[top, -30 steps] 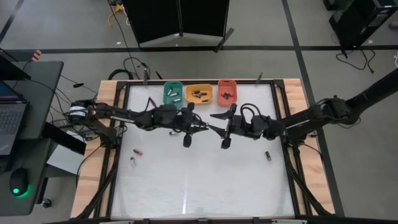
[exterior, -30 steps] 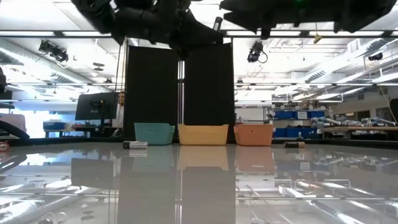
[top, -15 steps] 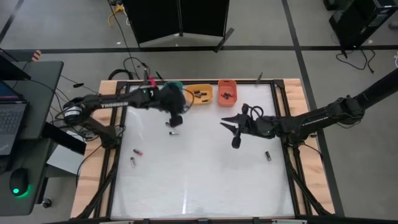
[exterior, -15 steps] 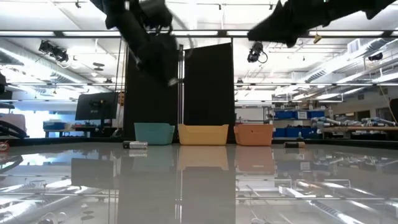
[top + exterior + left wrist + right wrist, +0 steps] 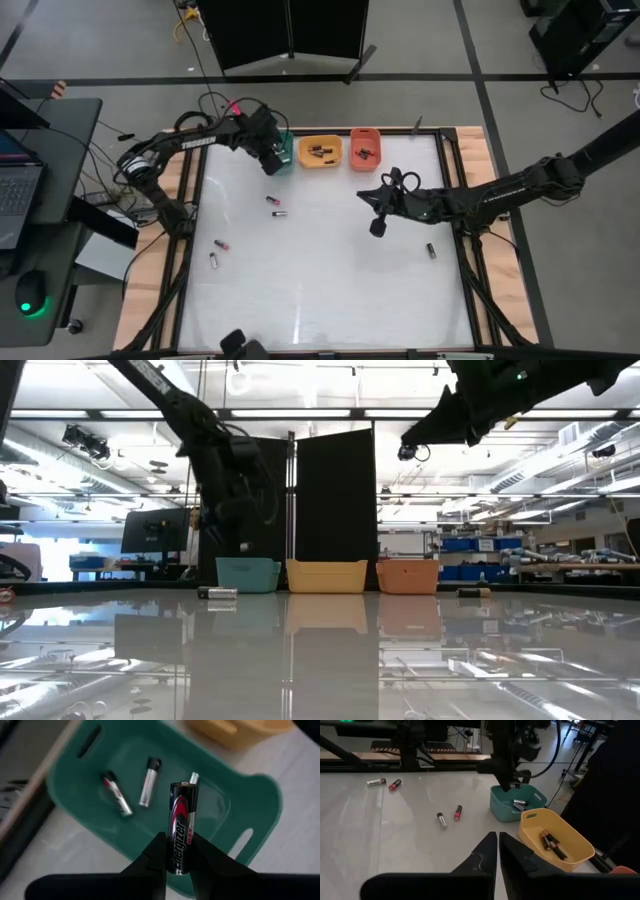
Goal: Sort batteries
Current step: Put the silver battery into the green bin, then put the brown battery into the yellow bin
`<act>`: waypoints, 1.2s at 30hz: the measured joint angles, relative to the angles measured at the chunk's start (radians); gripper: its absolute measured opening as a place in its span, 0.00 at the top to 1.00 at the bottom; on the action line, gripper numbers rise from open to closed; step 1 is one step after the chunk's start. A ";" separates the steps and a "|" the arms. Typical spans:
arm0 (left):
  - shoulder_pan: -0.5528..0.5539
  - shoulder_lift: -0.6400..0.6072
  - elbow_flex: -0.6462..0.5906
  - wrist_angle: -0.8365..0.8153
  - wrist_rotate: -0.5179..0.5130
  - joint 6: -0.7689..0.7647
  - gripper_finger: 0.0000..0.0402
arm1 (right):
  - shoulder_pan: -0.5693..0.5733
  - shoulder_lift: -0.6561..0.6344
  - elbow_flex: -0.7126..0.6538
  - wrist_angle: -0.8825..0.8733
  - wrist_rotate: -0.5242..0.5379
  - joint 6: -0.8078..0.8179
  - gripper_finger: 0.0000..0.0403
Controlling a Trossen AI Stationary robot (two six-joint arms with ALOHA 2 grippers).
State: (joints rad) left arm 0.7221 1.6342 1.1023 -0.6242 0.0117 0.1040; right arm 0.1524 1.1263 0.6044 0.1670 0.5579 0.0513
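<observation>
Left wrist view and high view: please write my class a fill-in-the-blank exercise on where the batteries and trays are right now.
1. The left gripper holds an Energizer battery above the ____ tray.
2. Besides the held one, that tray already contains ____ batteries.
3. In the high view, the orange tray sits between the green tray and the ____ tray.
4. The right gripper, over the table, has its fingers ____.

Missing words: green; three; red; shut
</observation>
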 joint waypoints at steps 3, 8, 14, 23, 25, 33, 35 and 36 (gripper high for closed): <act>0.010 0.042 0.021 -0.020 0.005 0.013 0.86 | -0.004 0.000 0.000 -0.005 0.000 -0.001 0.96; 0.011 0.119 0.119 -0.078 0.005 0.025 0.86 | -0.006 0.000 0.000 -0.005 0.000 -0.002 0.98; 0.011 0.244 0.232 -0.164 0.008 0.047 0.86 | -0.006 0.000 0.000 -0.007 0.000 -0.002 0.92; 0.009 0.293 0.299 -0.197 0.008 0.054 0.83 | -0.006 0.000 0.000 -0.009 0.000 -0.009 0.97; 0.009 0.293 0.313 -0.220 0.008 0.069 0.75 | -0.006 0.000 0.000 -0.008 0.010 0.006 0.95; -0.026 0.258 0.349 -0.258 -0.035 0.113 0.58 | -0.006 0.000 0.000 -0.011 0.028 0.024 0.80; -0.043 0.227 0.346 -0.272 -0.057 0.114 0.63 | -0.006 0.000 0.000 -0.019 0.028 0.024 0.77; -0.053 0.202 0.335 -0.274 -0.067 0.113 0.66 | -0.003 0.000 0.000 -0.028 0.028 0.025 0.76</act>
State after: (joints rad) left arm 0.6695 1.8367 1.4377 -0.8984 -0.0554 0.2175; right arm 0.1490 1.1259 0.6043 0.1385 0.5860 0.0764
